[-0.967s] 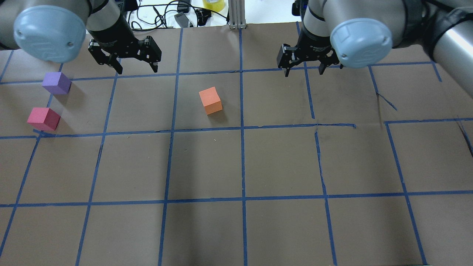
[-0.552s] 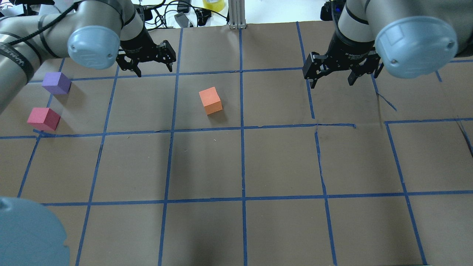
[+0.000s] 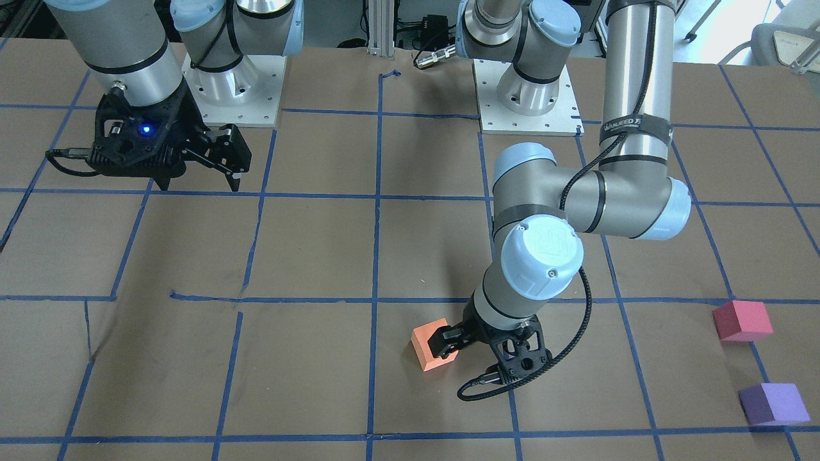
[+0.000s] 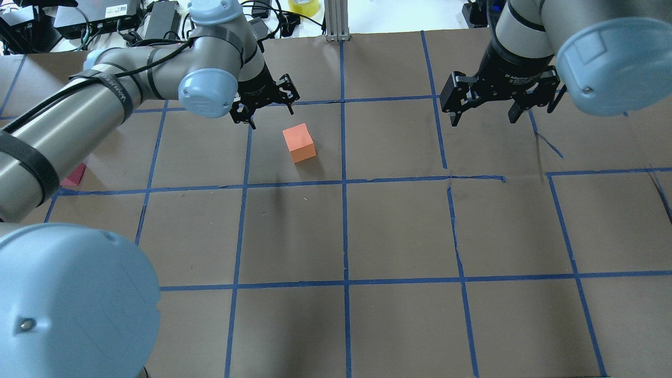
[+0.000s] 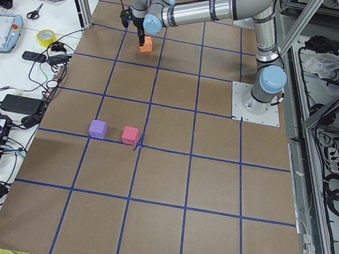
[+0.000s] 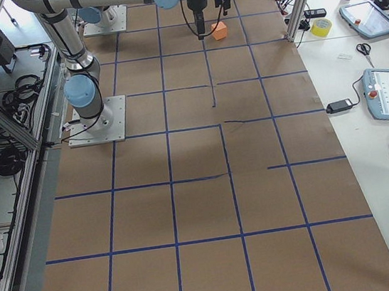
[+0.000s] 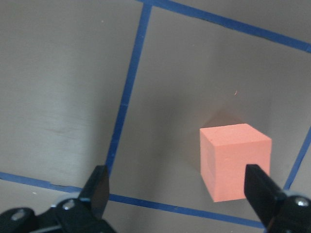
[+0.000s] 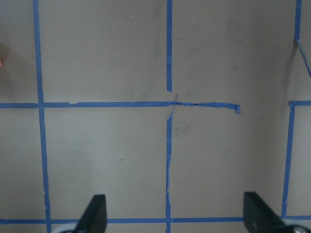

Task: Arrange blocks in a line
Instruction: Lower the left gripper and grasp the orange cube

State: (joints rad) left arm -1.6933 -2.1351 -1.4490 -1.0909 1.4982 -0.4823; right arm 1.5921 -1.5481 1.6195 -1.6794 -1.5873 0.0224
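Orange block (image 4: pixel 299 143) unmoved; left hand (image 4: pixel 271 118) has swung close.

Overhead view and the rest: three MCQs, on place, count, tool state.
1. The left tool hovers nearest: A the orange block B the red-pink block C the purple block
2. Blocks in view: A two B three C four
3. The right tool is: A shut on a block B shut, empty C open, empty
Key: A, the left wrist view shows it just ahead of the tool; B, the front-facing view shows all three; C, its fingers stand wide apart, nothing between.
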